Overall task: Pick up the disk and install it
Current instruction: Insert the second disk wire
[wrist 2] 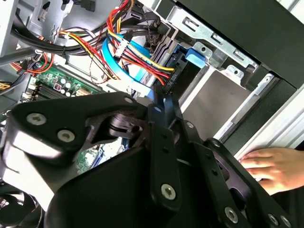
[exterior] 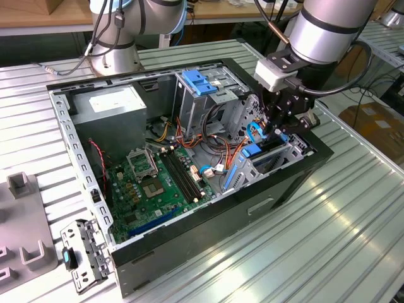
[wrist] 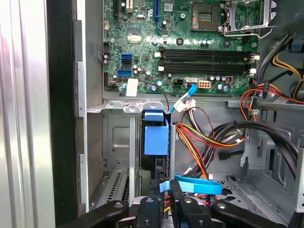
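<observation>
Exterior view: the black two-fingered gripper (exterior: 285, 123) reaches down into the drive bay at the right end of the open black desktop computer case (exterior: 208, 246), far from the green motherboard (exterior: 151, 183). The silver-grey hard disk in its light-blue plastic carrier (wrist: 156, 138) sits on edge in that bay. The fingers (wrist: 178, 197) are pressed close together around the light-blue cable beside the carrier.

A ribbed metal table (exterior: 328, 240) carries the open computer case (exterior: 189, 158) near its middle — beside the case's near corner lie a small perforated metal bracket (exterior: 85, 252) and grey moulded blocks (exterior: 22, 221), with the robot arm's base (exterior: 113, 60) behind it.
</observation>
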You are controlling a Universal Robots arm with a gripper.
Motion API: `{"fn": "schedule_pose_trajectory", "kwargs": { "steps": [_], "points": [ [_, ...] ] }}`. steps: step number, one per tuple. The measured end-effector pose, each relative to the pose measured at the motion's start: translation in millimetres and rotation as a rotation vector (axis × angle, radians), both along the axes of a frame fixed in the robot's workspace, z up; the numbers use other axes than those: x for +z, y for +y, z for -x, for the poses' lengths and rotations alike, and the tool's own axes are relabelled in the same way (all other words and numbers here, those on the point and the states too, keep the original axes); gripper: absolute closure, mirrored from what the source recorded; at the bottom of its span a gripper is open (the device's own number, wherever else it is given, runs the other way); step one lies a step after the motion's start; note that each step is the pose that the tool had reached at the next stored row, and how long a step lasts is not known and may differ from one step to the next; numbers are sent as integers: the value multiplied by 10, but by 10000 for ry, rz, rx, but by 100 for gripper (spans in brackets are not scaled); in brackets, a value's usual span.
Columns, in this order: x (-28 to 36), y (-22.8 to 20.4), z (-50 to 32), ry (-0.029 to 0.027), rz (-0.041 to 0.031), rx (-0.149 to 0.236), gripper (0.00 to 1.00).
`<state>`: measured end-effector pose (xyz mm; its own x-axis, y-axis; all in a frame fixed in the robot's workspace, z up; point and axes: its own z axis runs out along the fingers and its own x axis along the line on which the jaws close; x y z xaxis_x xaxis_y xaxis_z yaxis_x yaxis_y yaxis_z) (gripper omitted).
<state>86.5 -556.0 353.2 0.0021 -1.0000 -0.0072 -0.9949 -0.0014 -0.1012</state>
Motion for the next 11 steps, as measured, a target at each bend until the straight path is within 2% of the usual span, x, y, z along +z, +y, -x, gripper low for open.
{"fn": "schedule_pose_trajectory", "kwargs": {
  "steps": [2,11],
  "points": [
    [0,0,-1,0,0,1,89],
    [0,0,-9,0,0,0,89]
  ]
}}
